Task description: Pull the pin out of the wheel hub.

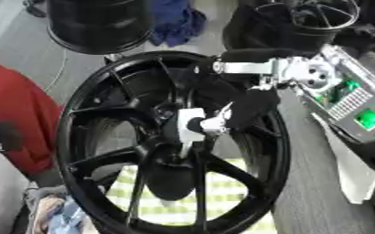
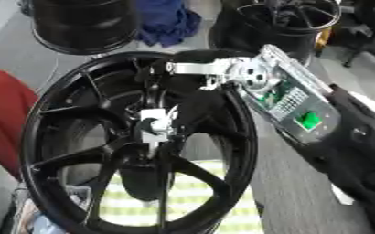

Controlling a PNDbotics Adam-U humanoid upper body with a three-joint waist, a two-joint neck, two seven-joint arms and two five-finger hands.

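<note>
My right robot hand (image 1: 247,107) reaches the centre of the black spoked alloy wheel hub (image 1: 78,137), fingers open at the small white pin (image 1: 215,122). Grasp step; next, a straight outward pull.

Grey floor (image 1: 30,50) is stretching out behind the work. Two more black rims are standing at the far edge, one at upper left (image 1: 99,23) and one at upper right (image 2: 291,20), with a blue cloth (image 2: 168,20) lying crumpled between them. A yellow-and-white checked cloth (image 1: 215,192) is lying below (partly covered).
</note>
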